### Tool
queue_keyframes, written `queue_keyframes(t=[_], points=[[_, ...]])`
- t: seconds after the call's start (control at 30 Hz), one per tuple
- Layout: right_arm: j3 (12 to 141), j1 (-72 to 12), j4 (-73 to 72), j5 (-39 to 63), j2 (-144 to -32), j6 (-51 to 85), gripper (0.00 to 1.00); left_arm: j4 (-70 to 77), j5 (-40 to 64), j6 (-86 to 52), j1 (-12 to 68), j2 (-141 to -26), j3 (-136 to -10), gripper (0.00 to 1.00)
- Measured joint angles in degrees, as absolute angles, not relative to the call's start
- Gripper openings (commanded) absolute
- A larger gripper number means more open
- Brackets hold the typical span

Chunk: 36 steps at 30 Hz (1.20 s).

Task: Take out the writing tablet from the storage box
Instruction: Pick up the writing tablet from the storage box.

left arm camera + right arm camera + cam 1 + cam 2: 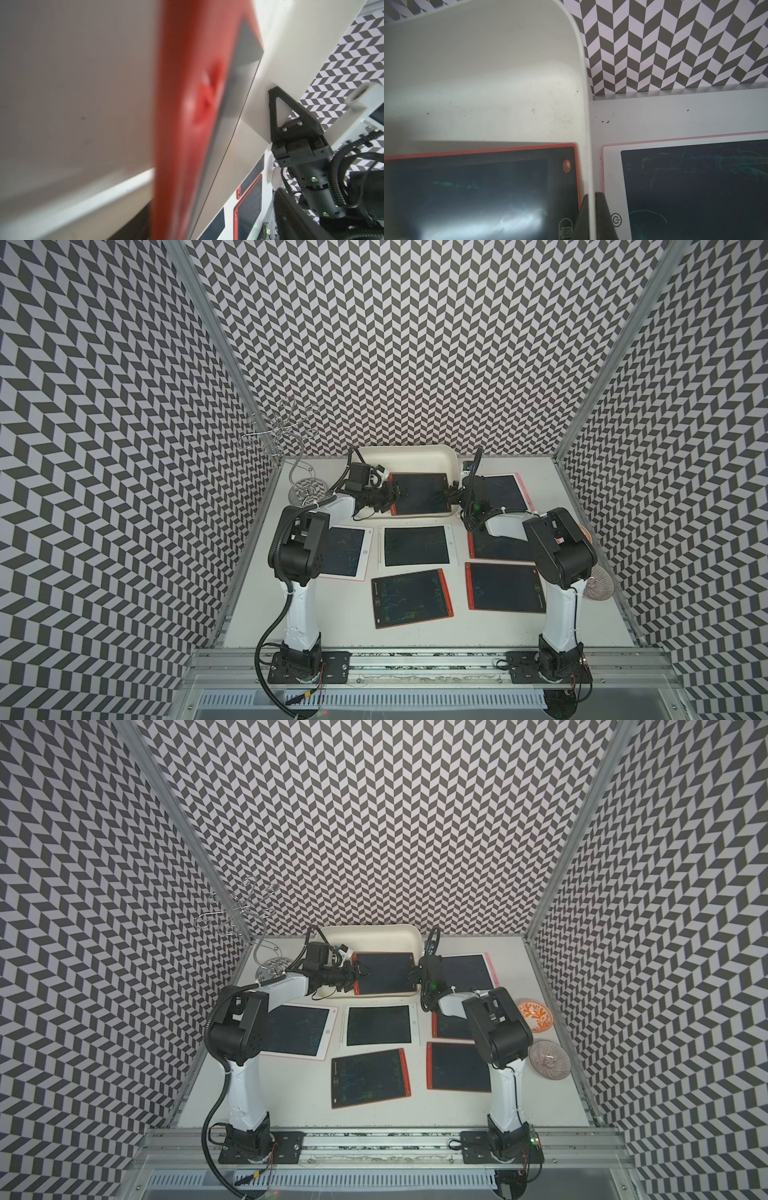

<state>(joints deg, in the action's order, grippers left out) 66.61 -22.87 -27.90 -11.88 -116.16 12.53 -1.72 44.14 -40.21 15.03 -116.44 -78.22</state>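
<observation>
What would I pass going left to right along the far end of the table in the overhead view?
Silver wire stand → black left end effector → red-framed writing tablet inside the cream-white plastic storage box → black right end effector, clamped on the box's wall → white-framed writing tablet flat on the table.

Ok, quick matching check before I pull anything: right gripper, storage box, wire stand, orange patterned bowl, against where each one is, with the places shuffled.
Things:
1. right gripper
2. storage box
3. wire stand
4. orange patterned bowl

Places:
a. far left corner of the table
b. shut on the box's side wall
c. near the table's right edge
d. back middle of the table, with one orange-framed tablet lying in it

Pairs: 1-b, 2-d, 3-a, 4-c
</observation>
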Motion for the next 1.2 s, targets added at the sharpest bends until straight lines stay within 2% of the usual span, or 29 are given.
queue_keyframes(t=[0.2,0.43,0.6,1.2], points=[[67.3,-22.9,-26.2,-12.3,-116.2,13.1,0.00,-3.1,42.6,-39.6,14.5,-115.8,-78.2,0.40],[68.6,-22.9,-23.7,-12.6,-116.2,13.4,0.00,-3.9,41.7,-38.6,14.5,-115.8,-78.2,0.20],[70.6,-22.9,-19.3,-12.9,-116.2,13.7,0.00,-3.8,43.0,-37.5,14.5,-115.2,-78.4,0.02],[90.2,-22.6,1.6,-9.9,-123.5,18.1,0.00,-11.3,39.1,-36.5,13.8,-111.2,-85.1,0.00]])
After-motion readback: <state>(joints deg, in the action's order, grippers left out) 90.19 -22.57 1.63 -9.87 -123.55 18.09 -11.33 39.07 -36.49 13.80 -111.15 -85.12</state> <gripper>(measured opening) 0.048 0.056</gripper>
